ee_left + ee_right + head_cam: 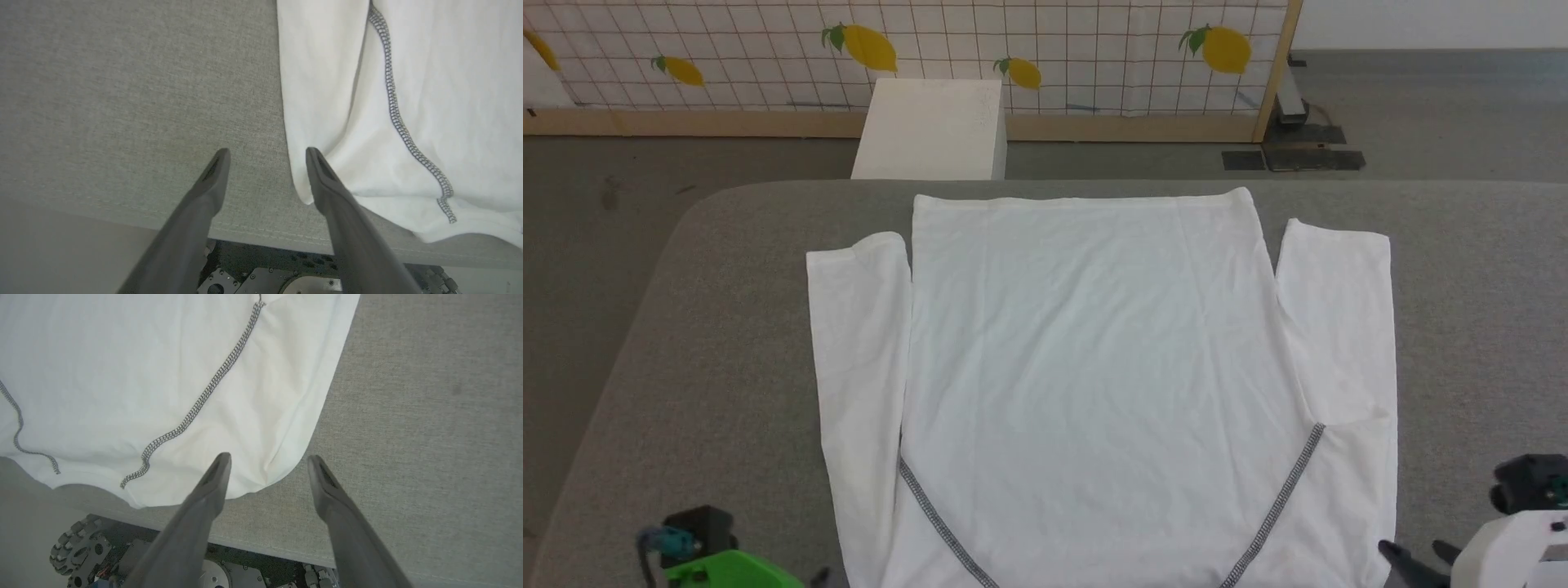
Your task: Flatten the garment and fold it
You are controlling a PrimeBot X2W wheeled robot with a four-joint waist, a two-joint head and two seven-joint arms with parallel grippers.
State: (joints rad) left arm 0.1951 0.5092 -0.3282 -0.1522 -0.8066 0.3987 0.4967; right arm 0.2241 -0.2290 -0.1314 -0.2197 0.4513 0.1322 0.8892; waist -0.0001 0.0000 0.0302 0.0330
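The shirt (pixel 1094 367) lies face-flat across the middle of the head view. Its straight hem is toward the top of the frame, and the two grey zigzag seams run toward the bottom edge. It looks nearly smoothed out. A sleeve lies alongside the body on each side, left and right of centre, which I judge sets up the side folds.

At the lower left of the right wrist view, the shirt's near edge seems to lie just inside the table's edge, so I have little margin there.

My left claw (pixel 266 152) is released, with its fingers spread wide. One finger is over bare cloth-covered table and the other is at the sleeve's outer edge. I can't tell whether it touches the fabric.

My right claw (pixel 268 456) is also released. It straddles the rounded corner of the other sleeve, with one finger above the white fabric and one above the table. Both are moving, and neither is pinching the cloth; thin fabric like this would skew if I lifted one side alone.

The grey table (pixel 727 327) carries nothing else. Beyond it, at upper centre, a white box (pixel 931 131) stands on the floor against a gridded screen (pixel 1094 49) printed with lemons.

I can read no brand, tag or writing anywhere. The shirt is plain and the screen bears pictures alone.
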